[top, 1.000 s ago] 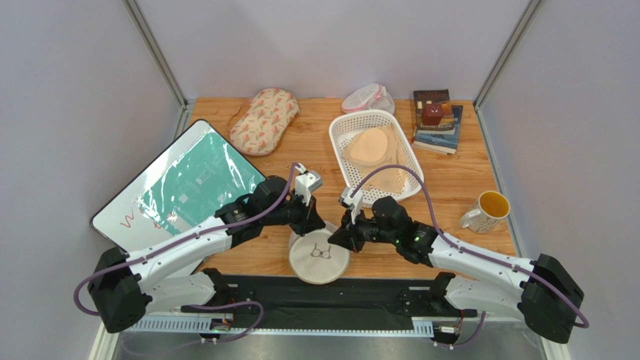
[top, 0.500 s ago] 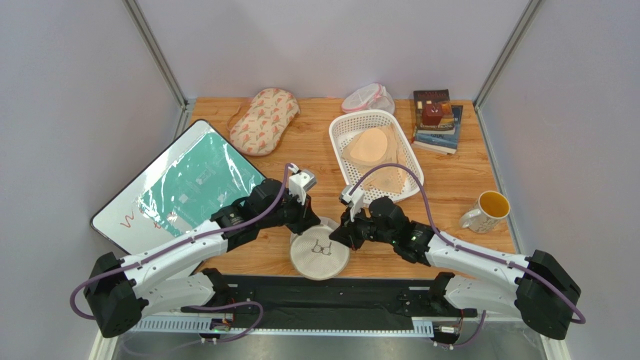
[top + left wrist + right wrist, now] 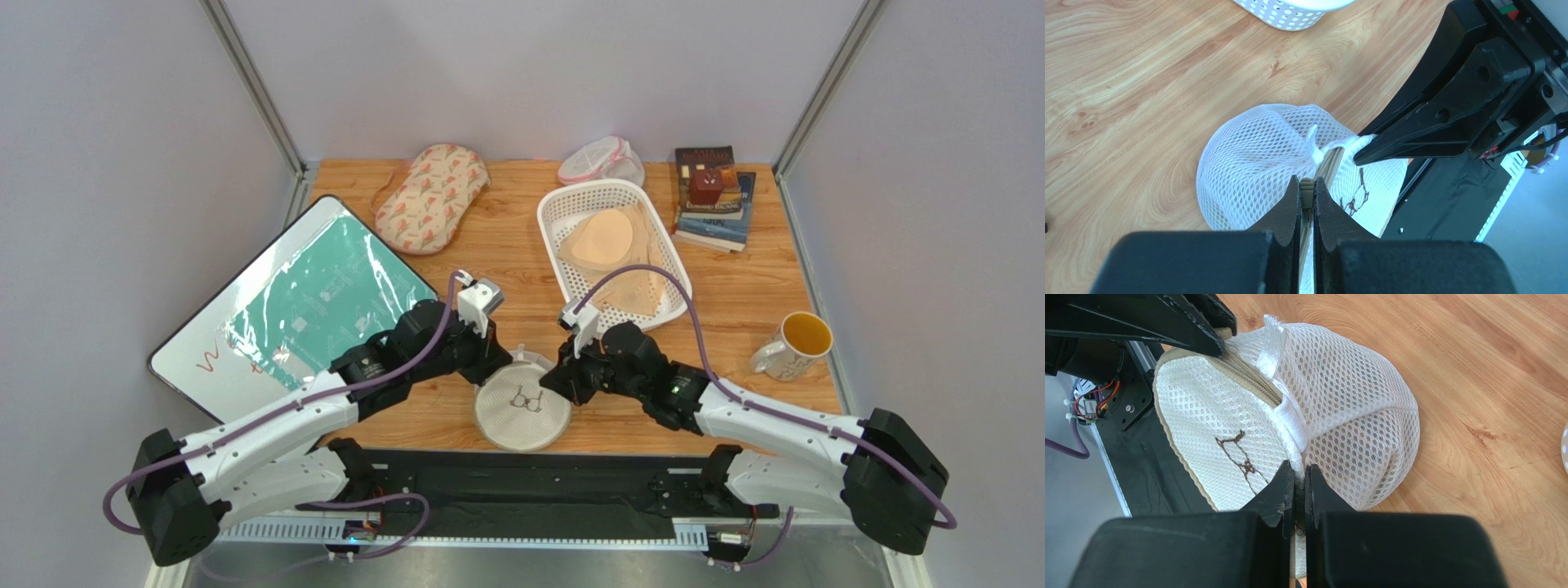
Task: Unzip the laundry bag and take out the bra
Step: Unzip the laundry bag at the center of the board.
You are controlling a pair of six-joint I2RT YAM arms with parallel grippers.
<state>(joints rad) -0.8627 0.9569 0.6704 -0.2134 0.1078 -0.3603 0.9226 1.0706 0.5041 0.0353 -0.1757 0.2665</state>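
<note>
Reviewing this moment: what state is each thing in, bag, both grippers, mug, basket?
laundry bag: zip looks closed where visible.
left gripper: shut on the laundry bag's rim.
right gripper: shut on the laundry bag's rim.
mug: upright.
basket: upright, holding a pale bra.

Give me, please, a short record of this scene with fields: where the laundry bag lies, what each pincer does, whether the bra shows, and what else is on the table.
laundry bag: round white mesh, at the near edge of the table, between the two arms
left pincer: shut on the bag's beige zip seam
right pincer: shut on the bag's rim, below a white tab
zip: looks closed where it shows
bra: visible in the white basket
further back: white basket holding a peach garment; mug; books
</note>
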